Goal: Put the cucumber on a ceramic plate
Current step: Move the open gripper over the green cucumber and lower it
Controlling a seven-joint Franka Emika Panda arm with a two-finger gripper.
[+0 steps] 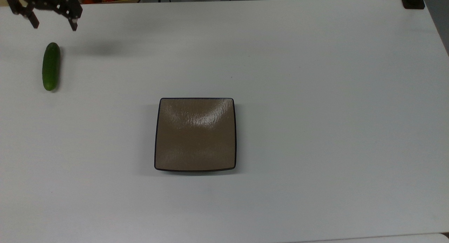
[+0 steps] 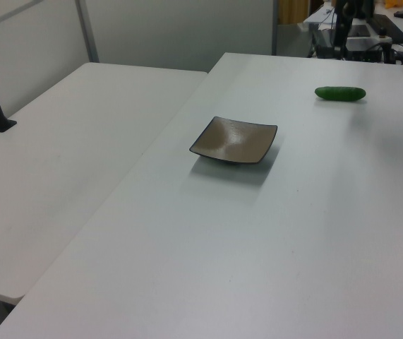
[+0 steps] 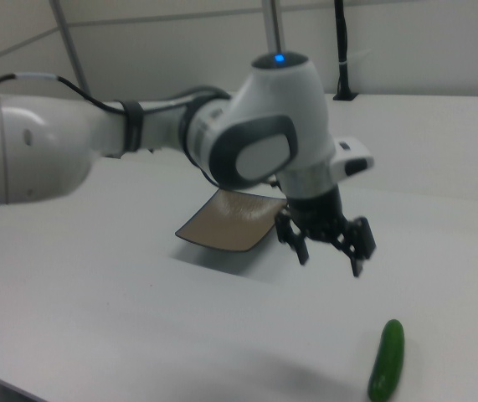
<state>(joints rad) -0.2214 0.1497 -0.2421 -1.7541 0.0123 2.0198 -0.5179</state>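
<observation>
End effector (image 1: 53, 24) hangs wide and empty near the cucumber (image 1: 51, 66), ready to straddle it; plate (image 1: 195, 134) sits well apart on the worktop (image 1: 315, 95)

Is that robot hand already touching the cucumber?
Apart. In the right view the open hand hangs in the air, with bare white table between it and the cucumber. The top view shows the same gap.
</observation>
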